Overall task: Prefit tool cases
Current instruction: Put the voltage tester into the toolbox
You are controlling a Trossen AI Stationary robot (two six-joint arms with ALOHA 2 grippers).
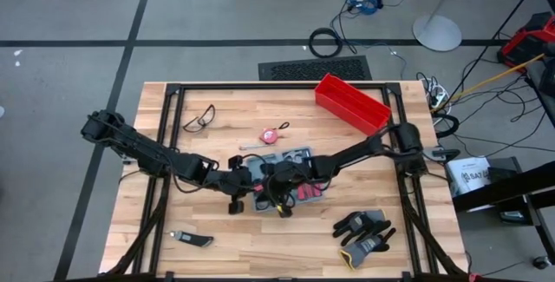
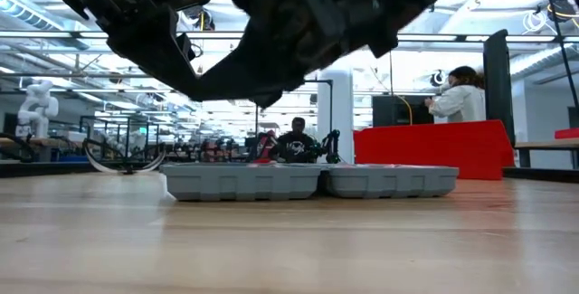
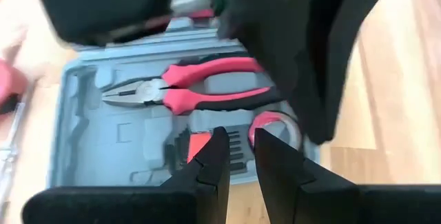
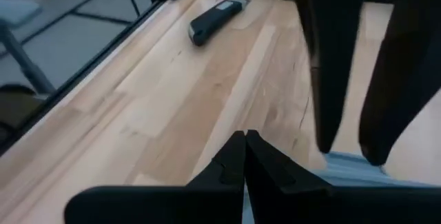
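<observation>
The grey-blue tool case (image 1: 290, 171) lies open and flat on the wooden table, both halves (image 2: 308, 181) resting on their backs. In its moulded inside are red-handled pliers (image 3: 200, 89) and a round red piece (image 3: 275, 124). My left gripper (image 3: 239, 156) hangs over the case's near left part, its fingers a narrow gap apart with nothing between them. My right gripper (image 4: 245, 151) is shut and empty, raised above the case's near edge (image 4: 351, 165). It slants toward the table's near left. In the low view both grippers hang well clear of the case.
A red bin (image 1: 351, 101) stands at the far right. Safety glasses (image 1: 199, 119) and a small red item (image 1: 273, 133) lie beyond the case. A utility knife (image 1: 192, 239) lies near left and gloves (image 1: 364, 234) near right. People stand in the room behind.
</observation>
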